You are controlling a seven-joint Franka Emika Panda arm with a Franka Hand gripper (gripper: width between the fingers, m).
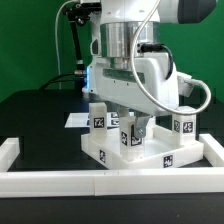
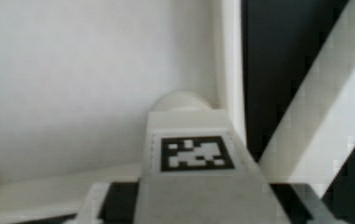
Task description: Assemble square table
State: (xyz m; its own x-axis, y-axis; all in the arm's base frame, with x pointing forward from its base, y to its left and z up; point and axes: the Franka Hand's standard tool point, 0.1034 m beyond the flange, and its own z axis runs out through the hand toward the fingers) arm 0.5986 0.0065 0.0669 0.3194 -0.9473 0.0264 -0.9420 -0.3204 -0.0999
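The white square table panel [image 1: 120,157] lies flat on the black surface, with a small tag on its front edge. A tagged white leg [image 1: 99,120] stands at its left corner in the exterior view and another [image 1: 186,123] at its right. My gripper [image 1: 131,127] reaches down over the panel's middle front and is shut on a third tagged leg [image 1: 132,138], which stands upright on the panel. In the wrist view this leg [image 2: 195,152] sits between my dark finger pads [image 2: 131,200], above the panel [image 2: 67,90]. The gripper [image 2: 195,198] is at the leg's near end.
A long low white wall [image 1: 60,181] runs along the front and turns back at both sides, close to the panel. The wall also shows in the wrist view [image 2: 320,110]. The marker board [image 1: 75,119] lies behind at the exterior view's left. A black stand rises at the back left.
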